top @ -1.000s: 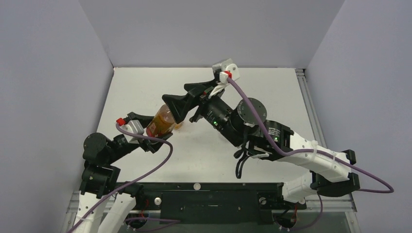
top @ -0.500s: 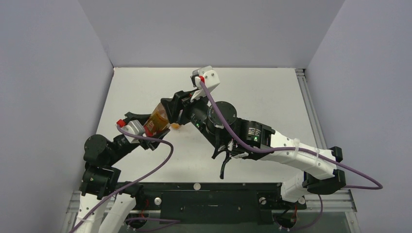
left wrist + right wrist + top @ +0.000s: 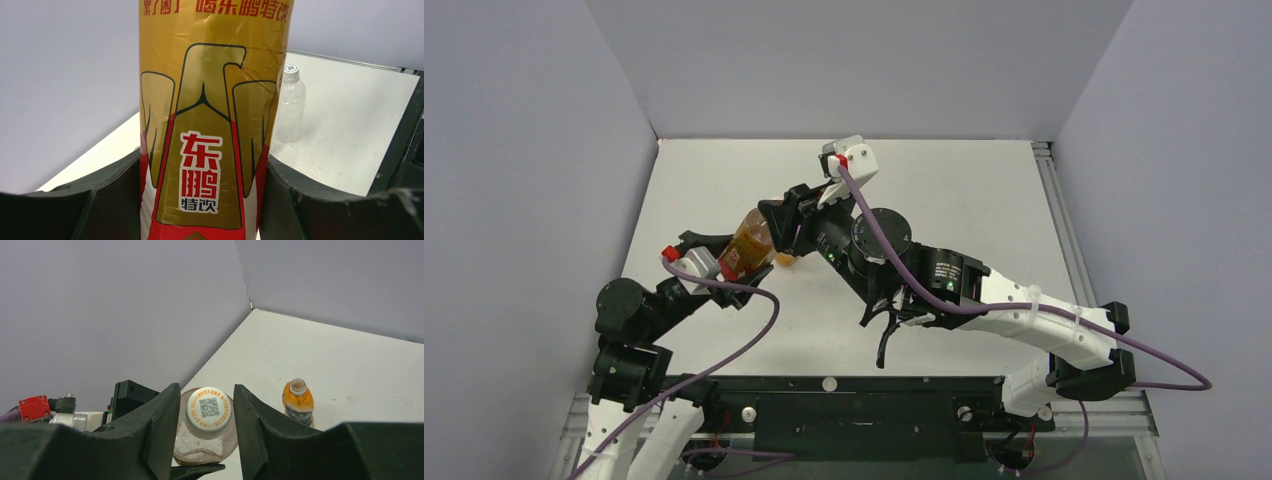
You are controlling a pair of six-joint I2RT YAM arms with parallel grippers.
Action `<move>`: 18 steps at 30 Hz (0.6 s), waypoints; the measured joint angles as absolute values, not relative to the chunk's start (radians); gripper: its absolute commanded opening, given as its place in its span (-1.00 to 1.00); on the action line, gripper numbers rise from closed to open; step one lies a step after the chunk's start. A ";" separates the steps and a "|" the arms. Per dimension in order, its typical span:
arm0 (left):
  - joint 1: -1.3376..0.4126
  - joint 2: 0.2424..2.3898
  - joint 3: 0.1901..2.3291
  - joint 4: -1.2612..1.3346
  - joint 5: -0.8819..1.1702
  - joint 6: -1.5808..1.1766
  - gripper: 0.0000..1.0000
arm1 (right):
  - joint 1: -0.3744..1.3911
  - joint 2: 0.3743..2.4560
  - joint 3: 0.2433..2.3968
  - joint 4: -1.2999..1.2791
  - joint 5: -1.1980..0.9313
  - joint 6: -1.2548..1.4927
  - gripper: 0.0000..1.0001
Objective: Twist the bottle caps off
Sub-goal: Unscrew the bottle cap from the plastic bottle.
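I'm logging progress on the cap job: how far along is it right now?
Looks done: the orange bottle stands apart with an open neck, no cap on it. In hand: the left gripper holds the reddish-brown bottle, and the right gripper has its fingers either side of the QR-printed cap; grip uncertain. Left: the clear bottle wears its white cap.

A lab booth: bare grey walls (image 3: pixel 854 60), white table (image 3: pixel 984 195).

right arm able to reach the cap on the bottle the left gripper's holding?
Probably yes. The right gripper straddles the white cap, a finger on each side, nothing between. The left gripper holds the bottle by its body, clear of the cap.
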State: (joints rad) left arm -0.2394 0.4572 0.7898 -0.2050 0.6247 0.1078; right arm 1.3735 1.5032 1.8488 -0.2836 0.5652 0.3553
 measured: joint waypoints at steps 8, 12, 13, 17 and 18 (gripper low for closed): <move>-0.239 0.457 0.790 -0.204 0.624 0.089 -1.00 | 1.367 1.503 1.836 -0.282 0.565 0.363 -0.44; -0.239 0.457 0.790 -0.204 0.620 0.085 -1.00 | 1.366 1.503 1.832 -0.276 0.564 0.373 -0.74; -0.239 0.457 0.790 -0.203 0.620 0.083 -1.00 | 1.362 1.503 1.832 -0.273 0.563 0.375 -0.79; -0.239 0.457 0.790 -0.203 0.621 0.062 -1.00 | 1.357 1.503 1.824 -0.261 0.557 0.375 -0.99; -0.239 0.457 0.790 -0.204 0.623 0.052 -1.00 | 1.354 1.501 1.820 -0.255 0.551 0.374 -1.00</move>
